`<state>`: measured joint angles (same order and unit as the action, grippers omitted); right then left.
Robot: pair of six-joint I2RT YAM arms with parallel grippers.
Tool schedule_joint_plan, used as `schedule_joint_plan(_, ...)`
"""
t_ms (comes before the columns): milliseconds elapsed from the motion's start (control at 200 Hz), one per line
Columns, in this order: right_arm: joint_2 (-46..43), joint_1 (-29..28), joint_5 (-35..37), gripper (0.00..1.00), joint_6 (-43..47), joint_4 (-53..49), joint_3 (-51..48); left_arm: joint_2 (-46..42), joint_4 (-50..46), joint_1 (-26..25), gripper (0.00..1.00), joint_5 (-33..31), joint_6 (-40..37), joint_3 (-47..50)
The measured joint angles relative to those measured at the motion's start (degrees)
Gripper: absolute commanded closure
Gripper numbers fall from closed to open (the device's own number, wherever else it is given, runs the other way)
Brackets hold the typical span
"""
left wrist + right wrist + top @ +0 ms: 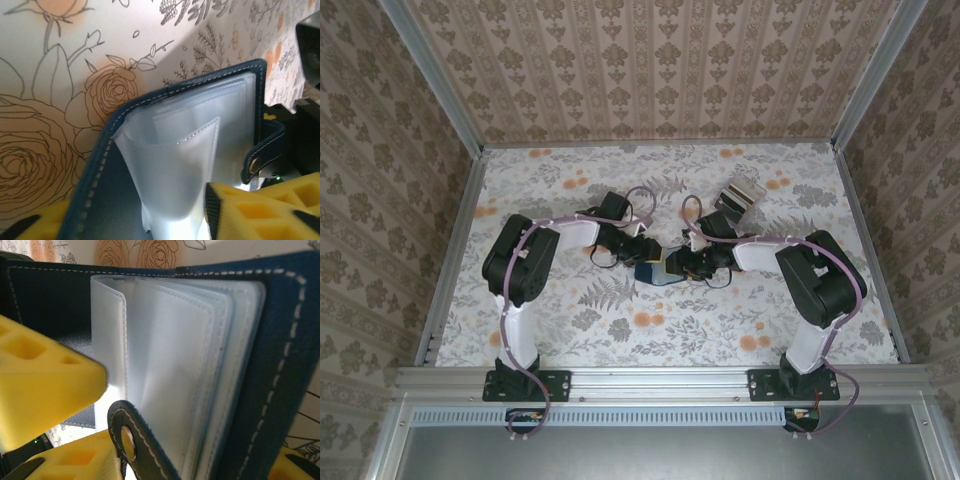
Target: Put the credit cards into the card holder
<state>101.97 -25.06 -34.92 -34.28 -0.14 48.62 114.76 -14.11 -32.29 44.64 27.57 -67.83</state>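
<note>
- The dark blue, leather-like folding card holder lies open in the middle of the top view, with clear plastic pockets inside.
- The left gripper and right gripper have fingers either side of it; I cannot tell if they squeeze.
- The grey stacked credit cards are at the upper right.

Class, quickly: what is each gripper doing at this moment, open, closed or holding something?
Left gripper: jaws apart astride the card holder; grip cannot be told.
Right gripper: jaws apart astride the same holder; grip cannot be told.

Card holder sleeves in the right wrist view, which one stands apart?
The leftmost sleeve: a gap separates it from the other sleeves, which lie bunched against the cover of the card holder at picture right.
</note>
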Motion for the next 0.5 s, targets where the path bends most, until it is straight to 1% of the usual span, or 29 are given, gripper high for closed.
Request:
schedule_joint_plan(140,0.00,-0.02,0.02,0.57,-0.39,0.61,-0.09,0.74,-0.94,0.02,0.80,-1.25,-1.44,-0.26)
schedule_joint_plan(220,0.00,-0.02,0.04,0.58,-0.61,1.51,-0.37,0.96,-2.03,0.00,0.86,-2.10,-2.29,-0.33)
schedule_joint_plan(285,0.00,-0.02,0.07,0.59,-0.90,2.54,-1.01,1.14,-2.80,0.02,0.87,-2.34,-2.86,-0.55)
schedule_joint_plan(500,-0.37,0.04,0.22,0.58,-1.99,4.50,-2.16,1.14,-3.61,0.13,0.86,-2.38,-3.69,-0.61)
